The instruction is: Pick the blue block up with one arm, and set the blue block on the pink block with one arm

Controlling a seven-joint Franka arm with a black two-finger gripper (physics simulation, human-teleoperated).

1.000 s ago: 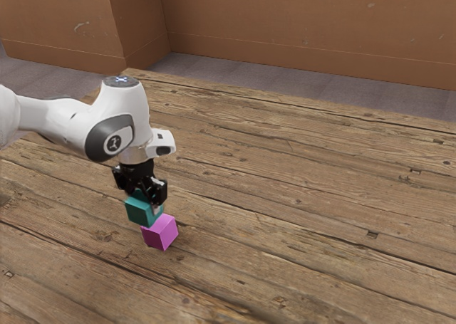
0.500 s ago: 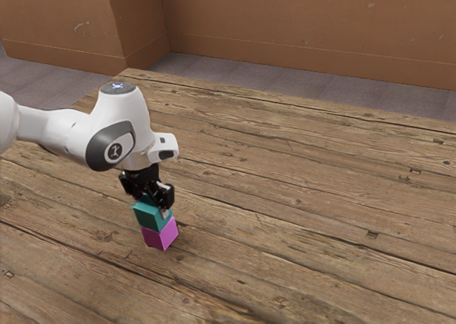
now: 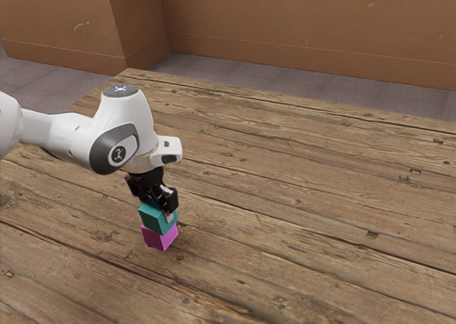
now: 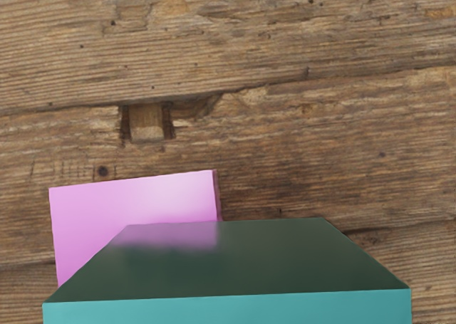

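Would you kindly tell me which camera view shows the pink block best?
The wrist view: the pink block shows its top face large, though the blue block hides part. The exterior view shows its side faces, small, beneath the blue block.

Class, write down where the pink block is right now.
The pink block lies on the wooden table toward the exterior view's lower left, directly under the blue block held by the gripper.

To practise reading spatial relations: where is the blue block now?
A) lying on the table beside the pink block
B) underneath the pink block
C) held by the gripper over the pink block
C: the gripper grips the blue block directly above the pink block.
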